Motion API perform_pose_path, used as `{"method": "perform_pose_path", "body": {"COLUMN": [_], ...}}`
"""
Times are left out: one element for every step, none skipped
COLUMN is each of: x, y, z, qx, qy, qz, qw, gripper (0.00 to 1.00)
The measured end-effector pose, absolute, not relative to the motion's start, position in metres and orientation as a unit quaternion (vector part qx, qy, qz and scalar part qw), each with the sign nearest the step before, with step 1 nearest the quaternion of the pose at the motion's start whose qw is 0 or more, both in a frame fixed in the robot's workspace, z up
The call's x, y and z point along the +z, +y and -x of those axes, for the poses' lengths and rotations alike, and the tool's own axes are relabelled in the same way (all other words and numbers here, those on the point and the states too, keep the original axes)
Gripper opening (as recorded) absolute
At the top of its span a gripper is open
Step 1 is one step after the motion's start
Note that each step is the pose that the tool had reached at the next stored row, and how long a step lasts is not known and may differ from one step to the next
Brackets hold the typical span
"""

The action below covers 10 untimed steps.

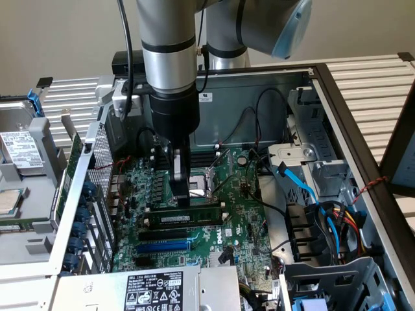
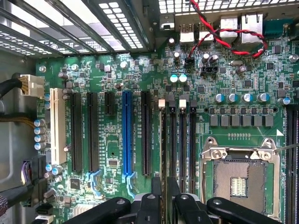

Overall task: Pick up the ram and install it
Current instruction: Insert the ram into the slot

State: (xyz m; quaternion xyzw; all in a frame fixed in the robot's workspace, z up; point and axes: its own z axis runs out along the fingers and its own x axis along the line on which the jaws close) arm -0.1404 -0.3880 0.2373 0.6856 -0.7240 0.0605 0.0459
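The ram point(image 1: 194, 214) is a long green stick with black chips and a white label. It stands upright on its long edge over a memory slot on the motherboard point(image 1: 240, 214). My gripper point(image 1: 184, 197) comes straight down from above and is shut on the ram's top edge near its middle. In the wrist view the ram point(image 2: 162, 140) shows edge-on as a thin strip running out from between the black fingertips point(image 2: 156, 186), with the gripper point(image 2: 164, 186) straddling it. The ram lines up with the row of memory slots beside the CPU socket point(image 2: 238, 177).
Empty black slots point(image 1: 175, 231) and a blue slot point(image 1: 165, 246) lie just in front of the ram. A power supply point(image 1: 155, 288) sits at the near edge. Blue and black cables point(image 1: 331, 220) crowd the exterior view's right. A drive cage point(image 1: 19, 168) stands at the exterior view's left.
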Motion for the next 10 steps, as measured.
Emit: {"method": "perform_pose_path", "body": {"x": [0.2388,0.2403,0.2415,0.2422,0.2423,0.2422,0.2422,0.2423,0.2423,0.2423], "y": [-0.388,-0.388,-0.3879,-0.3879,-0.3879,-0.3879,-0.3879,-0.3879,-0.3879,-0.3879], "z": [0.1404,0.1403,0.1404,0.1404,0.1404,0.1404,0.1404,0.1404,0.1404,0.1404], "qx": [0.061,0.061,0.061,0.062,0.062,0.062,0.062,0.062,0.062,0.062], "qy": [-0.724,-0.724,-0.724,-0.724,-0.724,-0.724,-0.724,-0.724,-0.724,-0.724], "qz": [-0.686,-0.686,-0.686,-0.686,-0.686,-0.686,-0.686,-0.686,-0.686,-0.686], "qw": [0.046,0.046,0.046,0.047,0.047,0.047,0.047,0.047,0.047,0.047], "gripper": [0.2,0.2,0.2,0.2,0.2,0.2,0.2,0.2,0.2,0.2]}}
